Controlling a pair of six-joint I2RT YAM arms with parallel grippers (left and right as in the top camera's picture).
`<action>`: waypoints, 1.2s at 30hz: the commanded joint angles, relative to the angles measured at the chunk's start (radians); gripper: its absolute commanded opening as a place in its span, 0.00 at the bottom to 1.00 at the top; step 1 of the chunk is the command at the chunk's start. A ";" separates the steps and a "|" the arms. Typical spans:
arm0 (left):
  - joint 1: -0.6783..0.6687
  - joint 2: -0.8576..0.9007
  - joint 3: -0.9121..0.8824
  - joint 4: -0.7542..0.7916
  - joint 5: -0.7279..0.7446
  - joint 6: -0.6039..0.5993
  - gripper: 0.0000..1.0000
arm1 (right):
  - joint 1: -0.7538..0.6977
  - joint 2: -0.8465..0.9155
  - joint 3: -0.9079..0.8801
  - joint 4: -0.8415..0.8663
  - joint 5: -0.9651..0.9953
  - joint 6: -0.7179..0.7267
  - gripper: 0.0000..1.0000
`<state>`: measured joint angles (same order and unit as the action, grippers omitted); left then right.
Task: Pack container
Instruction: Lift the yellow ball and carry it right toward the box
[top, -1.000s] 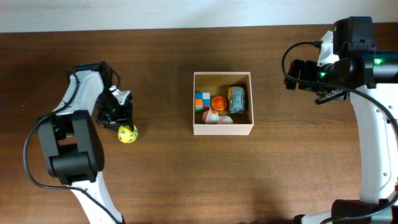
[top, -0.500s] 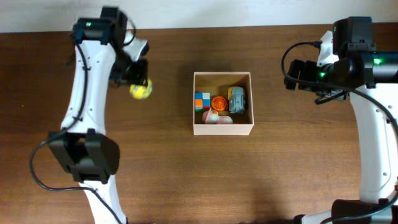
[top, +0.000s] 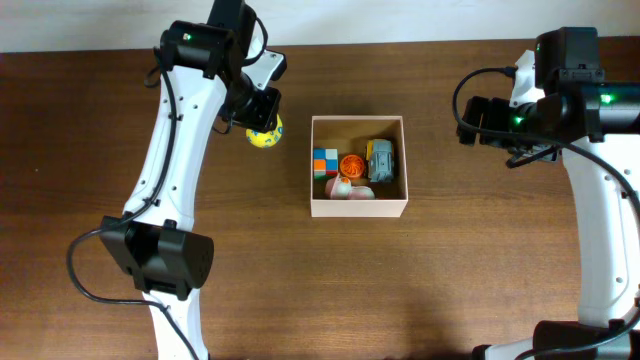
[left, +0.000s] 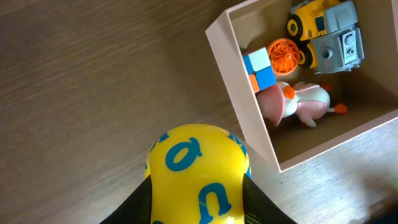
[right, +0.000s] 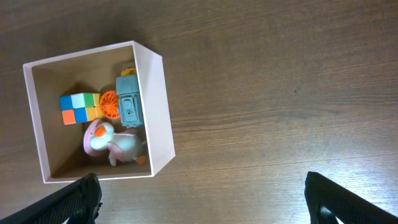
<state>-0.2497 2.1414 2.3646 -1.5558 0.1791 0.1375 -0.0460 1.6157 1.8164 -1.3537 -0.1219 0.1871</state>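
The container (top: 358, 205) is a square white-walled box with a tan inside, at the table's middle. It also shows in the left wrist view (left: 231, 87) and the right wrist view (right: 158, 106). It holds a colour cube (top: 324, 162), an orange ball (top: 350, 165), a grey-yellow toy truck (top: 381, 160) and a pink-white duck (top: 345, 189). My left gripper (top: 262, 122) is shut on a yellow ball with blue letters (top: 265, 135) (left: 199, 174), held just left of the container's far-left corner. My right gripper (right: 202, 199) is open and empty, up to the right of the container.
The brown wooden table (top: 480, 260) spreads all round the container. A pale wall strip runs along the far edge (top: 400, 20). The right arm (top: 600, 200) stands at the right side, the left arm's base (top: 160, 262) at the front left.
My left gripper has carried the yellow ball from the left of the table up and to the right, close to the container's far-left corner. The right arm has not moved.
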 joint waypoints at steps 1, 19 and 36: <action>0.003 -0.010 0.009 -0.001 0.007 0.010 0.14 | 0.000 0.001 0.000 0.002 0.001 0.000 0.99; -0.047 -0.010 0.010 0.053 0.007 0.025 0.05 | 0.000 0.001 0.000 -0.003 0.002 0.000 0.99; -0.186 -0.010 0.009 0.229 -0.013 0.078 0.03 | 0.000 0.001 0.000 -0.031 0.002 0.000 0.99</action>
<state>-0.4217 2.1414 2.3646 -1.3403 0.1745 0.1890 -0.0460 1.6157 1.8160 -1.3842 -0.1219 0.1867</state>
